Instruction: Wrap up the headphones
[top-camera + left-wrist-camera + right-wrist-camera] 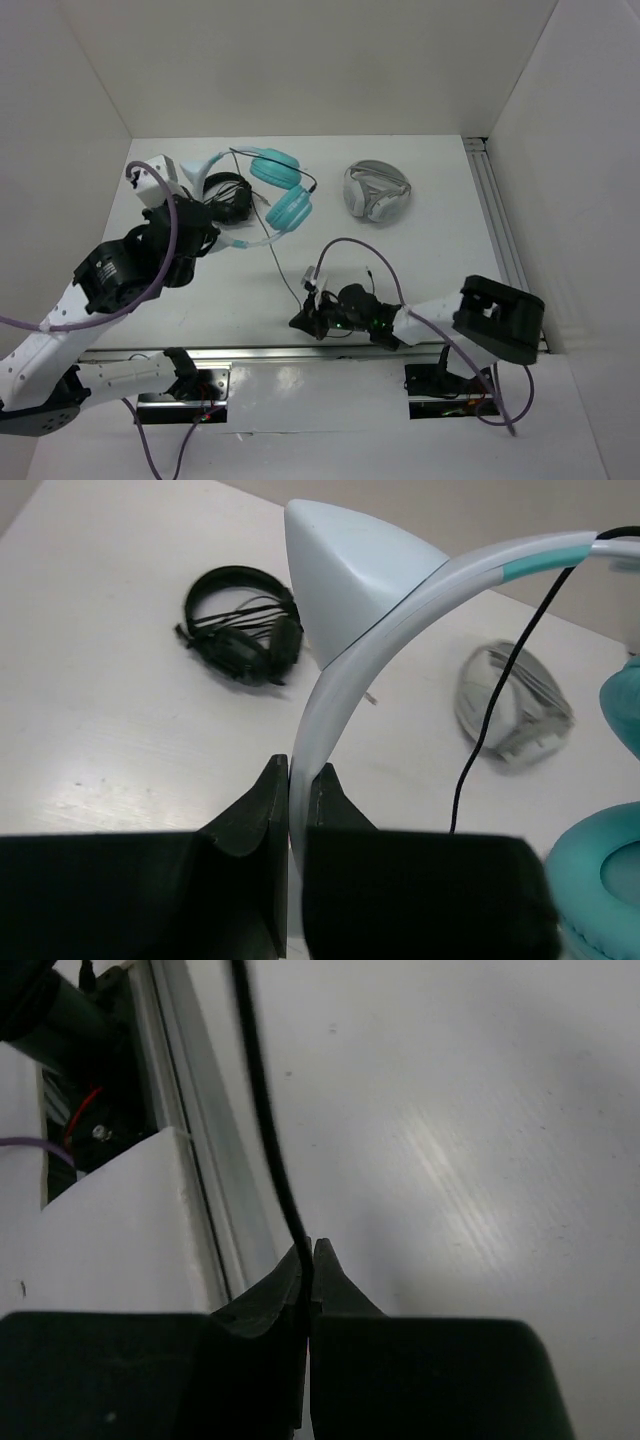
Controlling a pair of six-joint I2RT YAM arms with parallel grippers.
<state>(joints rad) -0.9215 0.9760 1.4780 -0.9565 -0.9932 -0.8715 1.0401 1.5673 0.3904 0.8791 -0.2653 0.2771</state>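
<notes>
The headphones, with teal ear cups point(287, 190) and a pale whitish headband point(203, 165), are at the back left of the table. My left gripper point(207, 228) is shut on the headband point(400, 590), pinched between both fingers point(262, 810) in the left wrist view. A teal ear cup point(600, 880) shows at the right there. The thin black cable point(283, 270) runs from the cups toward the front edge. My right gripper point(303, 318) is shut on this cable point(262, 1090), low near the front edge, in the right wrist view point(310, 1257).
All-black headphones point(228, 197) lie just behind my left gripper and show in the left wrist view point(242, 628). White and grey headphones point(376, 192) lie at the back right. An aluminium rail point(190, 1130) runs along the table's front edge. White walls enclose the table.
</notes>
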